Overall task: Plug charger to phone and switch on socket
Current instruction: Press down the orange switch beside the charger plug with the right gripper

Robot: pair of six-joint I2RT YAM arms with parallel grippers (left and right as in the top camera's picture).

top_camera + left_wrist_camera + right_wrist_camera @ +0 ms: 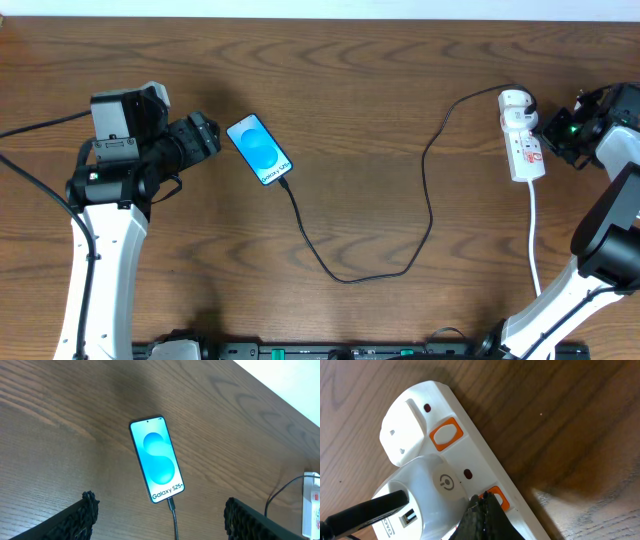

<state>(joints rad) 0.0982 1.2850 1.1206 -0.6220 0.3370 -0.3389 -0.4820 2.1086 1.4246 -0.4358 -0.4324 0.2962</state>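
The phone (pixel 259 150) lies on the table with its blue screen lit; it also shows in the left wrist view (pixel 157 459). The black charger cable (pixel 340 270) runs from the phone's bottom edge, where its tip (pixel 171 505) is plugged in, across to the white socket strip (pixel 522 135). My left gripper (pixel 157 520) is open, just left of the phone and off it. My right gripper (pixel 482 510) is shut, its tip pressing on an orange switch (pixel 496 497) of the socket (pixel 470 435), next to the white plug adapter (pixel 420 495).
The socket's white cord (pixel 534 235) runs toward the front edge. A second orange switch (pixel 445 434) sits further along the strip. The right arm's base (pixel 600 250) stands at the front edge.
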